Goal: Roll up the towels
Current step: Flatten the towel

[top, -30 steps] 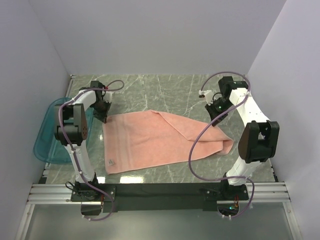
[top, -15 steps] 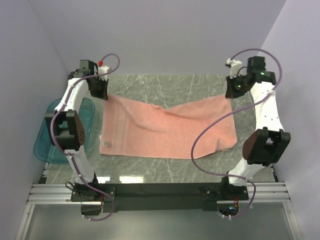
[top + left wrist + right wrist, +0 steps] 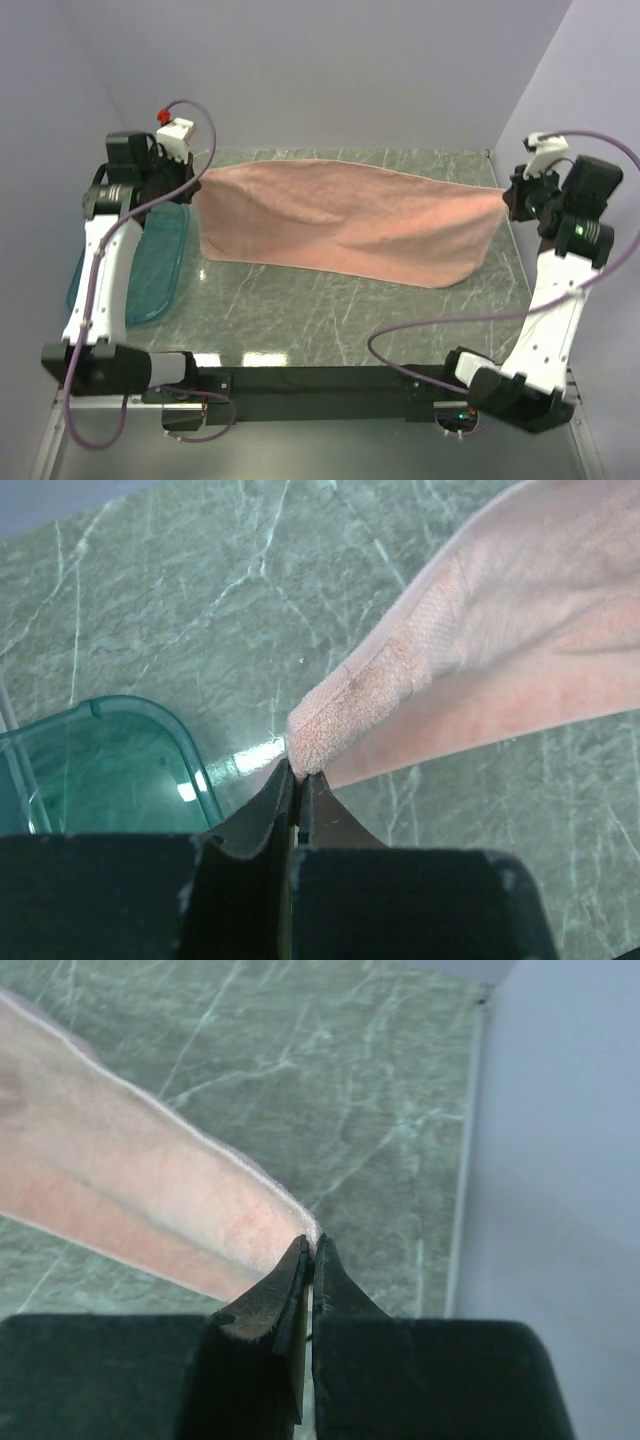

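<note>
Since the earlier frame both arms had risen and spread apart, lifting the towel (image 3: 345,225) over the worktop (image 3: 320,315). The left gripper (image 3: 298,778) and right gripper (image 3: 311,1248), each clamped on an upper corner, held it stretched and hanging, presumably to smooth it for rolling.

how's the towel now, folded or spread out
Spread: the towel hangs stretched between the left gripper and right gripper, each pinching a corner.

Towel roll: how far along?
Done: left gripper and right gripper each shut on a top corner of the towel, which hangs stretched between them. In hand: holding it spread over the table. To do: lay it flat and roll it; no roll started.
</note>
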Available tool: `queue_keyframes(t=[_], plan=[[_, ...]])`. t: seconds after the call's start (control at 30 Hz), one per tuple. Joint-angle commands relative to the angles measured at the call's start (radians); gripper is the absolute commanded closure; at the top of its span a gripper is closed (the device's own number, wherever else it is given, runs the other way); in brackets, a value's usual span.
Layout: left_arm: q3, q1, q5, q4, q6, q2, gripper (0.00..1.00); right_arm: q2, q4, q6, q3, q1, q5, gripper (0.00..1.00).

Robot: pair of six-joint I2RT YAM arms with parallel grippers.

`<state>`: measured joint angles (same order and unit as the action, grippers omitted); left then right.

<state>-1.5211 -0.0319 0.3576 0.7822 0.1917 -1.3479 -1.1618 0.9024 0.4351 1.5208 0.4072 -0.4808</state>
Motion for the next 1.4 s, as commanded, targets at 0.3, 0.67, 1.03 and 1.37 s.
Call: queue_keyframes(t=[0.3, 0.67, 1.03, 1.37], plan=[[0.154, -0.006, 0.008, -0.032, -0.087, 0.378, 1.00, 0.349, -0.210, -0.087, -0.123, 0.145, 0.016, 1.00], [0.237, -0.003, -0.003, -0.248, -0.126, 0.207, 1.00, 0.059, -0.438, -0.148, -0.171, 0.007, 0.123, 1.00], [0.038, 0.026, -0.144, -0.437, -0.123, -0.369, 1.00, -0.456, -0.780, -0.151, -0.128, -0.162, 0.469, 1.00], [-0.514, 0.026, -0.164, -0.324, -0.130, -0.894, 0.92, -1.005, -0.591, -0.124, 0.413, -0.183, 0.504, 1.00]])
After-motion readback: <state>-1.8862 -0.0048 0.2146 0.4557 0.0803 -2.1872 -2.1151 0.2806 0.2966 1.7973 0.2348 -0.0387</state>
